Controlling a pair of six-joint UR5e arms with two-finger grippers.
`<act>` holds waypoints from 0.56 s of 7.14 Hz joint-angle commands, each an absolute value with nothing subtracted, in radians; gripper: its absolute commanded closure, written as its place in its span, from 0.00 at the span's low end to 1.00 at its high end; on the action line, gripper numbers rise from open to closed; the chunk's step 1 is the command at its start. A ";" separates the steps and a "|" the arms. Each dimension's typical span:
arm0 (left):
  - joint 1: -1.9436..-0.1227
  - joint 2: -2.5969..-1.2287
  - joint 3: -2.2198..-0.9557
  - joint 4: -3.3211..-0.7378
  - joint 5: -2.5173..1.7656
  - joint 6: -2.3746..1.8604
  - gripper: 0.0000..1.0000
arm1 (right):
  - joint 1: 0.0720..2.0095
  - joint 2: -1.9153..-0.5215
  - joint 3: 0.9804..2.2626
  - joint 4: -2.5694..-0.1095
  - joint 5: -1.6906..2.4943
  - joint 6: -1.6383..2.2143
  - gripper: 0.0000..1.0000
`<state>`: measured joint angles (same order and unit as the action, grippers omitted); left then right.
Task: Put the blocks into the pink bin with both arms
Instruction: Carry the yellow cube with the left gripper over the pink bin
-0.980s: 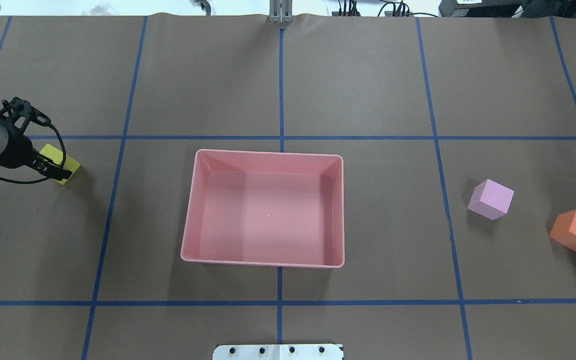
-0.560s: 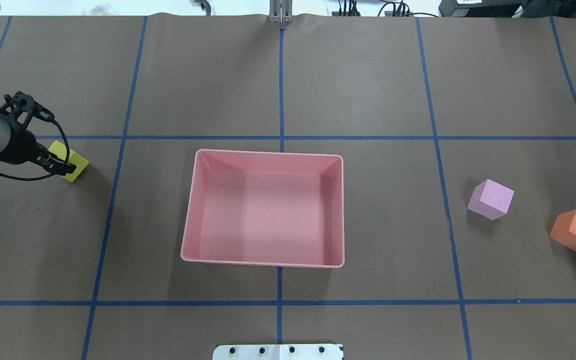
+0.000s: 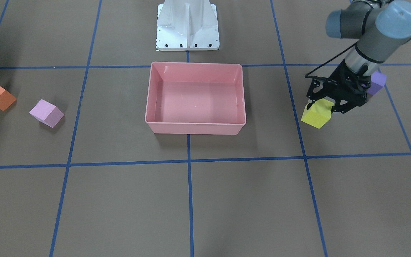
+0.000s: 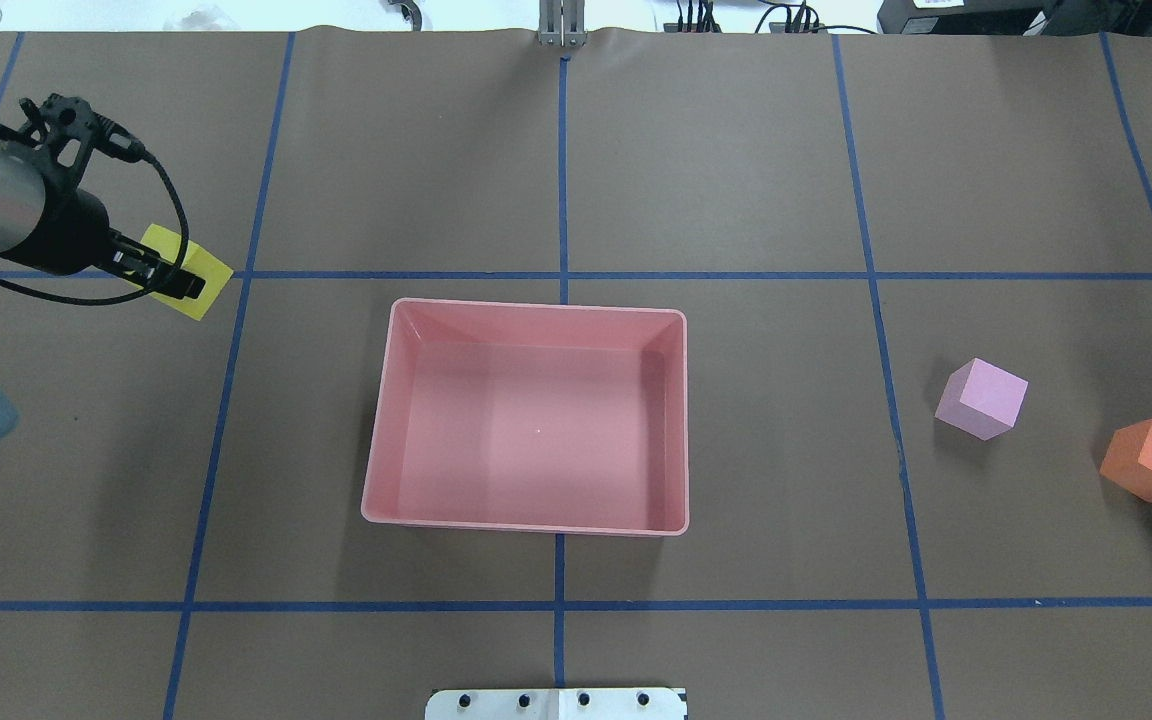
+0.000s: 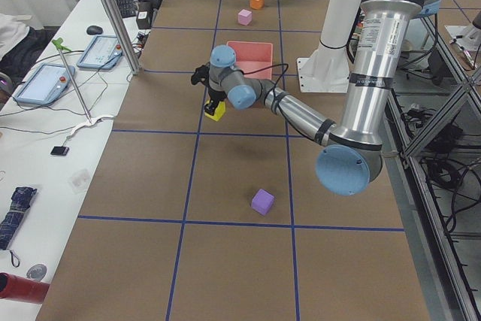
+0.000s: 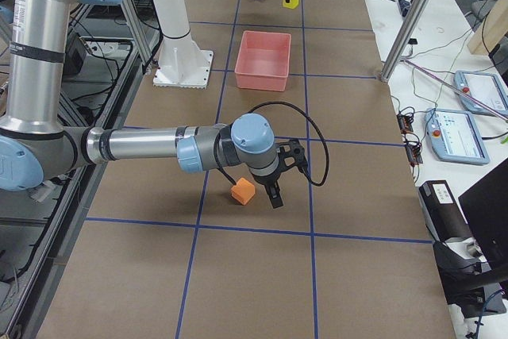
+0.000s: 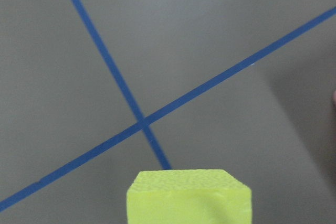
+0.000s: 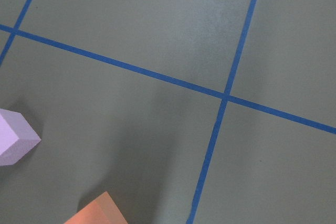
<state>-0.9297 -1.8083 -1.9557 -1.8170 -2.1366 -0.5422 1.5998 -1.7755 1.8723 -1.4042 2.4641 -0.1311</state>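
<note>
item: yellow block (image 4: 198, 266), a matte foam-like cube with clean edges; the left wrist view shows a pitted grain on its top face. it is held by the left gripper (image 3: 325, 106), whose fingers (image 4: 184, 287) are closed on its sides. location: the robot's left part of the table (image 4: 736, 150), near a blue tape crossing (image 4: 245, 275), well apart from the pink bin (image 4: 536, 322).

change: a second ago the cube sat lower in the overhead view and farther from the bin. it now shows higher and closer to the bin's far left corner, and looks raised off the table. judged: pick done, carry to the bin under way, release not yet done.

pink bin: shallow salmon tub with a rounded rim, at table centre, no block in it. the task is barely begun.

other blocks: lilac block (image 4: 981, 398) and orange block (image 4: 1151, 460) lie on the robot's right, near each other but apart; neither has shifted. purple block (image 3: 376, 81) lies behind the left arm (image 3: 369, 46), partly hidden.

right gripper (image 6: 274, 192): seen only in the right side view, just beside the orange block. its fingers are open.
</note>
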 commanded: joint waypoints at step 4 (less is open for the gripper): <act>-0.570 -2.156 -2.016 -1.533 -1.897 -0.917 0.78 | 1.328 -1.772 1.881 -1.087 2.383 0.404 0.00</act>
